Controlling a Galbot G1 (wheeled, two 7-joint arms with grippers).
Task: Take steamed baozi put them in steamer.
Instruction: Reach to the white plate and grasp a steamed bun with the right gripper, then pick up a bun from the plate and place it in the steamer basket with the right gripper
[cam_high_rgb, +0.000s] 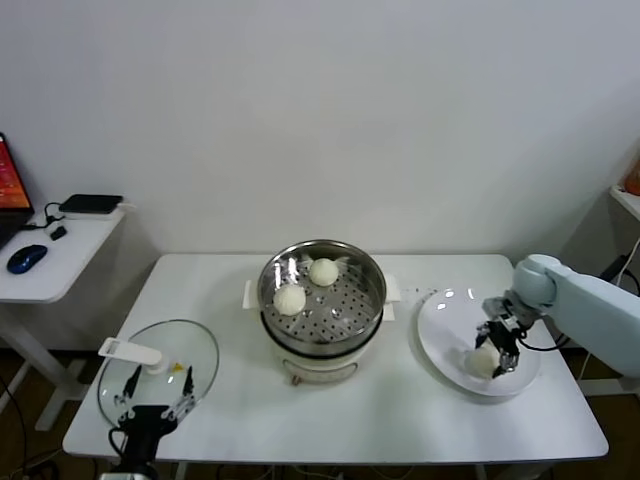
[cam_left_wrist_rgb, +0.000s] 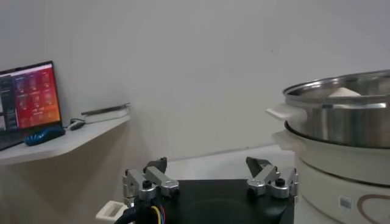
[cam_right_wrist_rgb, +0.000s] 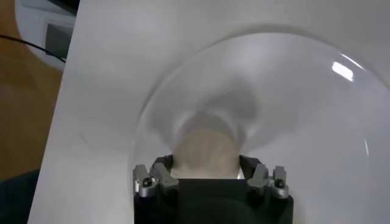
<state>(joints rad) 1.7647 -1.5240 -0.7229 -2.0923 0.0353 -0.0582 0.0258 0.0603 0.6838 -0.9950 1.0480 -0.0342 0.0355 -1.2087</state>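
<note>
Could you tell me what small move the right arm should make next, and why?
Probably close the right tool on the bun on the white plate. Its fingers already stand on either side of that bun, seemingly still apart. Two buns already lie in the steamer, so this one looks like the next to go. The left tool is idle over the glass lid.

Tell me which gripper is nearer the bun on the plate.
Right. The right gripper straddles the bun on the white plate. The left gripper is parked far across the table, over the glass lid.
</note>
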